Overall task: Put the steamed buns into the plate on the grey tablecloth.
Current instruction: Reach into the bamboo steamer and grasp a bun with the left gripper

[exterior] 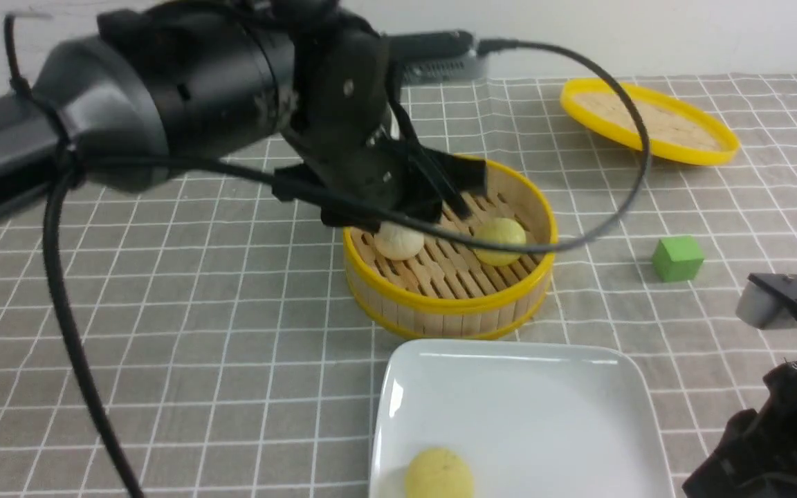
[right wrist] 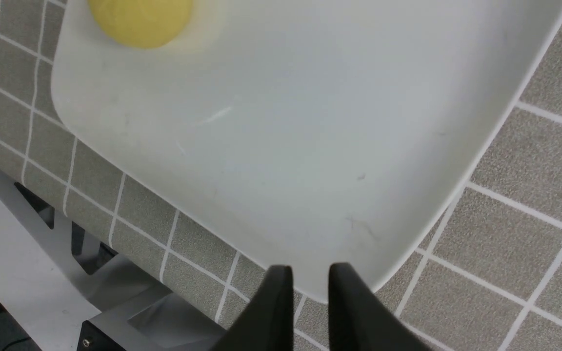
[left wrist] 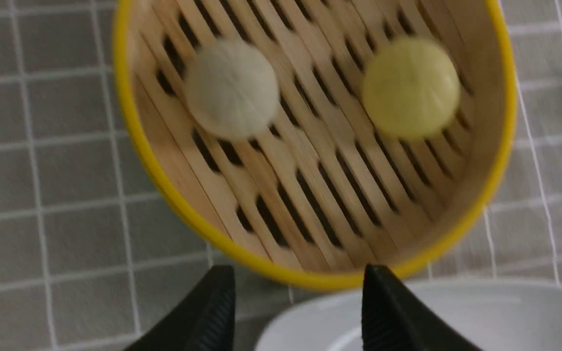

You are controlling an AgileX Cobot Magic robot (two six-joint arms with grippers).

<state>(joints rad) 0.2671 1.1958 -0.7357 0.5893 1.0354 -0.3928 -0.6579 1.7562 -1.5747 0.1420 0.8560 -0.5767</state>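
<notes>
On grey tablecloth, white plate at 6 o'clock of bamboo steamer basket. Left tool spread, empty, over basket; right tool barely parted, empty. Inside: off-white bun at 9 o'clock, yellow bun at 3; third bun on plate. Risks clipping the rim, or rolling a bun through an off-centre pinch.

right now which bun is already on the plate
The pale yellow bun alone on the white plate, nearest the robot. The off-white bun and the other yellow bun sit in the bamboo steamer.
</notes>
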